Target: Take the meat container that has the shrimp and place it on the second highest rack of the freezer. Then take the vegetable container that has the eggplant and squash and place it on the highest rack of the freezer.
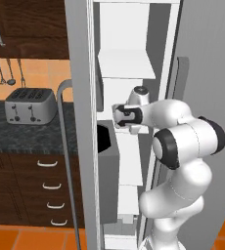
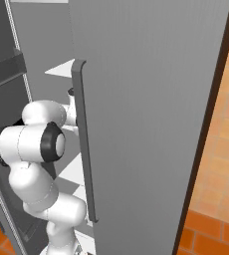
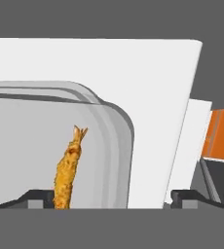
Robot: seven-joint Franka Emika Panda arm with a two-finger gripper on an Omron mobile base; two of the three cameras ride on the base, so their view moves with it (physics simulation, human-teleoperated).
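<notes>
While base views hide it, the shrimp (image 3: 67,170) tray (image 3: 111,146) lies between the parted gripper (image 3: 111,197).

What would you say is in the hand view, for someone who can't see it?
An orange shrimp lies in a pale grey tray resting on a white freezer shelf. The hand is open, its dark fingertips spread wide at the bottom, one on each side of the tray's corner.

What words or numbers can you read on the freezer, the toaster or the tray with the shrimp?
None: there are no words, numbers or signs to read.
The freezer door is plain grey.
The toaster has only small dark knobs.
The tray and shrimp have no label.
</notes>
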